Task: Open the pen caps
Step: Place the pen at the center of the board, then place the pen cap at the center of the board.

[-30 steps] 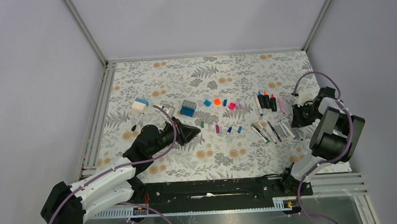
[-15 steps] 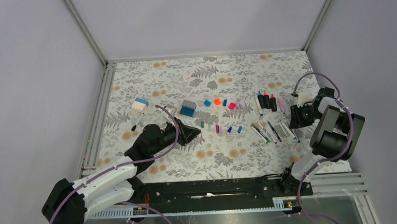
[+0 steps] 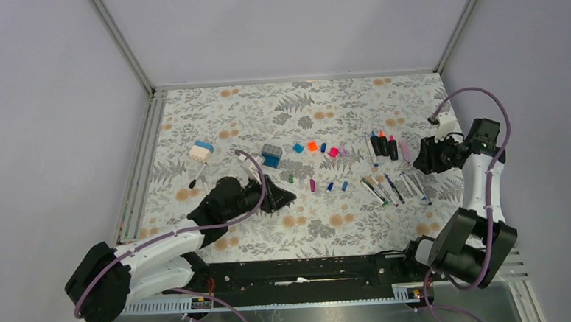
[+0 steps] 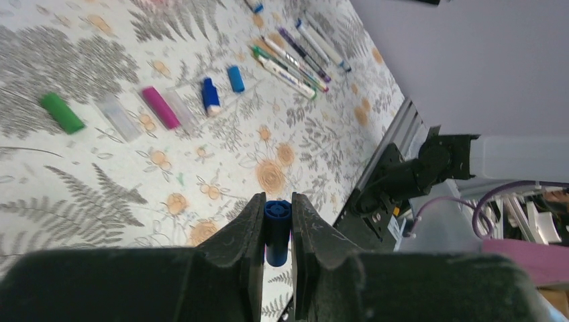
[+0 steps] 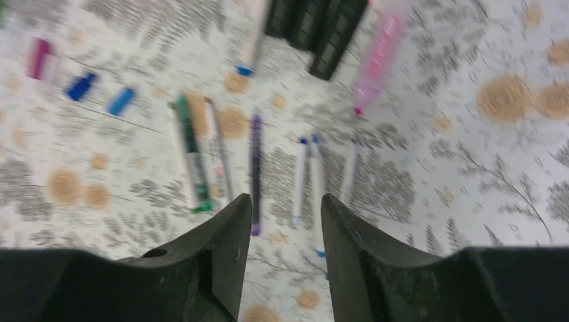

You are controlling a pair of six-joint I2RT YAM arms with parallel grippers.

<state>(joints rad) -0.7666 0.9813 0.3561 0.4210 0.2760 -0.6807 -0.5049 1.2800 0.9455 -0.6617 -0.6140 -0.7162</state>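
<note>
We see one blue cap pinched between the fingers of the left claw, which is closed tight on it and holds it clear of the floral table. The other loose caps lie near the table's middle. A green cap, a magenta cap, a dark blue cap and a light blue cap form a rough row. An orange cap and a pink cap lie farther back, near a blue-and-grey block. To the right lies a row of thin pens, and over them the right claw hangs partly open, holding nothing. Dark highlighters lie just behind those pens.
</note>
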